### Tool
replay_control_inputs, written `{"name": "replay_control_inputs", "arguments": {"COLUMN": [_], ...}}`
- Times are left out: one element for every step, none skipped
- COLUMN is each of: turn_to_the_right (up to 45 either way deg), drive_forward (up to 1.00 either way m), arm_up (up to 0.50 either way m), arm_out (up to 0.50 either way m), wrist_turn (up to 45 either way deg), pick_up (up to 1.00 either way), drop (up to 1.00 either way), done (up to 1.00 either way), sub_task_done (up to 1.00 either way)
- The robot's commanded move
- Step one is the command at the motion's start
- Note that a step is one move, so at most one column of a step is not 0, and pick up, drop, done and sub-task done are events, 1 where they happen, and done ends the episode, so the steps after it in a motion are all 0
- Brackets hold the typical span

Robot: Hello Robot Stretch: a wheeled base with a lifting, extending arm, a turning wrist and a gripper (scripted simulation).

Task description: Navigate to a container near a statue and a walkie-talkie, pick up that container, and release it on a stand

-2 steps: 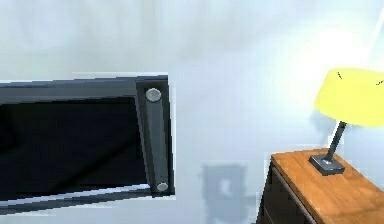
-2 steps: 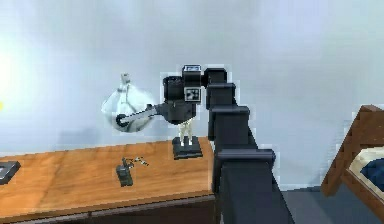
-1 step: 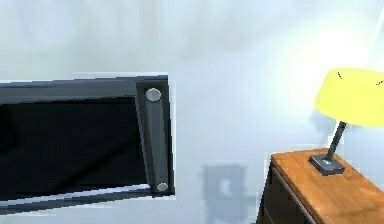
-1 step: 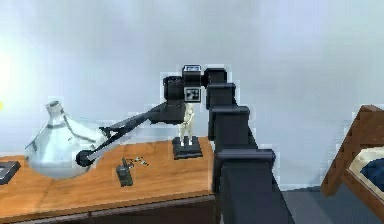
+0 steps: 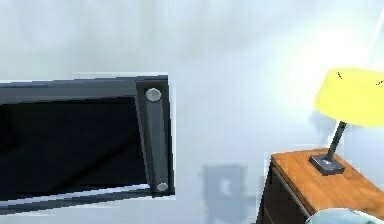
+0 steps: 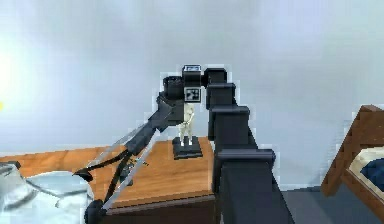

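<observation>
Forward view's left: wide dark television [image 5: 70,140] in a grey frame, flat against a pale wall [image 5: 250,60]. Arm side view, just right of the middle: dark square arm [image 6: 245,170] rising from the bottom edge toward a white marked square [image 6: 191,92] at its far end. Below and left of the arm, wooden table [image 6: 170,172], seen again at the forward view's lower right. At the arm side view's right edge, corner of a wooden bed [image 6: 362,140]. On the table in the forward view, lamp [image 5: 345,100] with 1 yellow shade and a dark foot. In the arm side view's bottom left corner, clear rounded container [image 6: 35,190]. Gripper [image 6: 98,190] slanting down and left from the marked square, thin far end right at the container; no telling whether holding anything. Behind the gripper's dark body, small pale statue [image 6: 185,122], upright on a dark base on the table, apart from the container.
</observation>
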Motion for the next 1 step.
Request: {"name": "replay_control_inputs", "arguments": {"turn_to_the_right": [0.0], "drive_forward": [0.0], "arm_up": [0.0], "arm_out": [-0.26], "wrist_turn": [0.0], "pick_up": [0.0], "drop": [0.0], "done": [0.0], "sub_task_done": [0.0]}}
